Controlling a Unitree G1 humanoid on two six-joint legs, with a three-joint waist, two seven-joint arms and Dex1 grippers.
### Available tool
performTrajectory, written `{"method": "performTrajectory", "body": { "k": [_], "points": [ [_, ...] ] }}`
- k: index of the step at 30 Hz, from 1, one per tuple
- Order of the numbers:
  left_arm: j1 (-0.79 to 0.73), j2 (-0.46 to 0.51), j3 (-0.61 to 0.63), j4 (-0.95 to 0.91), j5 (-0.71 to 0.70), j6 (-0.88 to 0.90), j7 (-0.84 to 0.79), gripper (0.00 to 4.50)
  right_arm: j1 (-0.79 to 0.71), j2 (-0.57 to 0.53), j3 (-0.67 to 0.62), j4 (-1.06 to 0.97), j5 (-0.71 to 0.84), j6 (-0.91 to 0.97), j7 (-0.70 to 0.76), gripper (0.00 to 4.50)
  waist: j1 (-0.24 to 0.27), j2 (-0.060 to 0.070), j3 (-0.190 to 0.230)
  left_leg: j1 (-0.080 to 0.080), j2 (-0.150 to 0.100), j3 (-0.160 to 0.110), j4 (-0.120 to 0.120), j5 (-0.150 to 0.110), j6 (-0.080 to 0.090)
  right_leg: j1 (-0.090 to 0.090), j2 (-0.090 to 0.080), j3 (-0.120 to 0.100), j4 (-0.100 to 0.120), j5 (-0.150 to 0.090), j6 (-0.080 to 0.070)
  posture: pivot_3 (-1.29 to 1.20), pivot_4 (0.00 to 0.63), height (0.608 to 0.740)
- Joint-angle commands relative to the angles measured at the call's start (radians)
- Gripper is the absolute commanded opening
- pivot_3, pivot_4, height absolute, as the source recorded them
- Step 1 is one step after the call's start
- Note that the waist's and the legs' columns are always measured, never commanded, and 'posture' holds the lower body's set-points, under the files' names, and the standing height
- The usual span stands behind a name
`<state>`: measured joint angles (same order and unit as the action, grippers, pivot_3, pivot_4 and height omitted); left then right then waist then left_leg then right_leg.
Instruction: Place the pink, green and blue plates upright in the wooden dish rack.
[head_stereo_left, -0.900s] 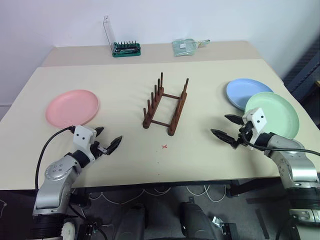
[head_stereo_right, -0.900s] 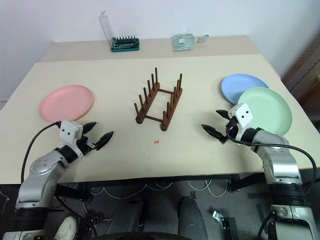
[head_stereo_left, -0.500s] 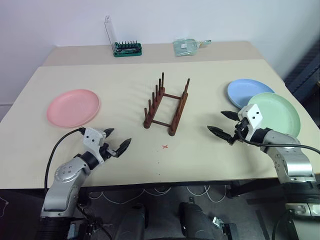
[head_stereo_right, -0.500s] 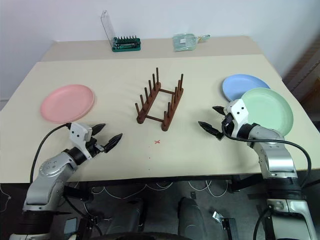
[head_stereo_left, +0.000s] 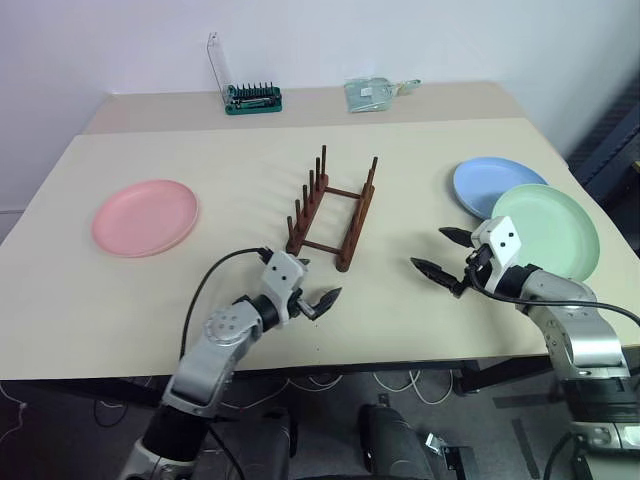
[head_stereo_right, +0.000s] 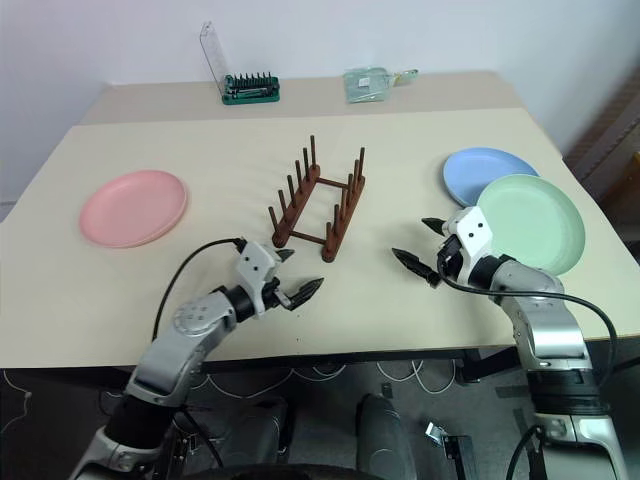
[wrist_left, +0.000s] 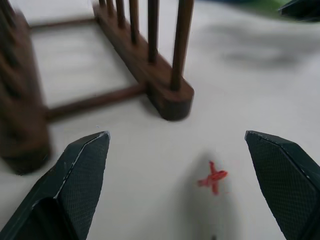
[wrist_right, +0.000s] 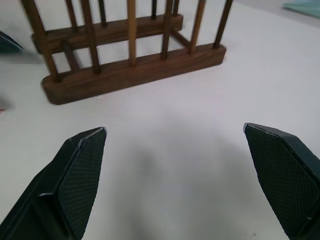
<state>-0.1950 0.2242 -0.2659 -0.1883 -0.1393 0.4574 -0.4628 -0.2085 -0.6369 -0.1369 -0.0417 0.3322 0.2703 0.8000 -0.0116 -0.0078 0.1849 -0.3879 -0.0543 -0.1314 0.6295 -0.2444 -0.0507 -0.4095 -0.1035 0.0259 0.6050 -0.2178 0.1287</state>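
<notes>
Lab-like test room, plain beige table (head_stereo_left: 150, 310), bare white wall (head_stereo_left: 400, 40), cables (head_stereo_left: 300, 385) underneath

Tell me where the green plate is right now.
In the head views the green plate lies flat near the table's right edge, overlapping the near rim of the blue plate, just beyond the open right gripper.

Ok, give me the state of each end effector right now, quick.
Left end effector: open, holding nothing, near the wooden dish rack.
Right end effector: open, holding nothing, beside the green plate.
</notes>
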Motion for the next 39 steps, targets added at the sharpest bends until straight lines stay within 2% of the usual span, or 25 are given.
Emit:
{"method": "performTrajectory", "body": {
  "k": [1,4,7,12,15,21,26,31,35,39],
  "points": [
    [-0.062,-0.048,-0.027,0.049,0.045,0.027,0.055,4.45,0.036,-0.012,-0.054,-0.076,0.032,0.020,-0.016,4.50,0.004,0.000,0.000,0.000,0.000,0.000,0.000,0.000,0.000,0.000,0.000,0.000,0.000,0.000,0.000,0.00,0.150,0.740],
    [-0.095,-0.080,-0.027,0.112,0.077,0.027,0.097,4.45,0.042,-0.009,-0.051,-0.102,0.030,0.036,-0.034,4.50,0.002,0.000,0.000,0.000,-0.001,0.000,0.001,0.000,0.000,0.001,0.000,0.000,-0.001,0.000,0.000,0.00,0.150,0.740],
    [-0.120,-0.131,-0.025,0.158,0.049,0.034,0.081,4.45,0.043,-0.005,-0.049,-0.124,0.034,0.053,-0.045,4.50,0.002,0.002,-0.002,0.000,0.000,0.000,0.001,0.000,0.000,0.001,0.000,0.000,0.000,0.000,0.000,0.00,0.150,0.740],
    [-0.158,-0.155,-0.042,0.216,0.067,0.008,0.058,4.45,0.044,0.004,-0.039,-0.135,0.030,0.060,-0.058,4.50,0.007,0.003,-0.002,0.000,-0.001,0.000,0.001,0.000,0.000,0.002,0.000,0.000,-0.001,0.000,0.001,0.00,0.150,0.740],
    [-0.159,-0.161,-0.023,0.226,0.062,0.006,0.066,3.74,0.045,0.011,-0.035,-0.143,0.030,0.062,-0.064,4.50,0.007,0.003,-0.002,0.000,-0.001,0.000,0.001,0.000,0.000,0.002,0.000,0.000,-0.001,0.000,0.001,0.00,0.150,0.740],
    [-0.155,-0.142,-0.007,0.224,0.072,-0.021,0.064,0.80,0.053,0.023,-0.024,-0.159,0.031,0.068,-0.069,4.50,0.004,0.003,-0.002,0.000,-0.001,0.000,0.001,0.000,0.000,0.002,0.000,0.000,-0.001,0.000,0.001,0.00,0.150,0.740],
    [-0.142,-0.013,-0.026,0.222,0.090,-0.160,-0.076,0.73,0.061,0.027,-0.009,-0.159,0.033,0.069,-0.056,4.50,-0.003,0.003,-0.002,0.000,-0.001,0.000,0.000,0.000,0.000,0.001,0.000,0.000,0.000,0.000,0.001,0.00,0.150,0.740],
    [-0.150,0.146,-0.016,0.242,-0.010,-0.345,-0.391,0.73,0.090,0.007,0.013,-0.150,0.030,0.072,-0.013,4.50,-0.001,0.004,-0.002,0.001,0.000,0.000,0.000,0.000,0.000,0.000,0.000,0.000,0.000,-0.001,0.000,0.00,0.150,0.740],
    [-0.214,0.196,-0.001,0.362,-0.008,-0.420,-0.487,0.73,0.114,-0.003,0.013,-0.160,0.033,0.080,0.009,4.50,0.005,0.004,-0.002,-0.001,-0.001,0.000,0.001,0.000,0.000,0.001,0.000,0.000,-0.001,-0.001,0.000,0.00,0.150,0.740],
    [-0.294,0.207,0.020,0.478,-0.056,-0.464,-0.616,0.73,0.137,-0.001,0.010,-0.175,0.029,0.079,0.004,4.50,-0.001,0.004,-0.002,-0.001,-0.001,-0.001,0.001,0.000,0.000,0.000,0.000,0.000,-0.001,0.000,0.000,0.00,0.150,0.740]
  ]
}}
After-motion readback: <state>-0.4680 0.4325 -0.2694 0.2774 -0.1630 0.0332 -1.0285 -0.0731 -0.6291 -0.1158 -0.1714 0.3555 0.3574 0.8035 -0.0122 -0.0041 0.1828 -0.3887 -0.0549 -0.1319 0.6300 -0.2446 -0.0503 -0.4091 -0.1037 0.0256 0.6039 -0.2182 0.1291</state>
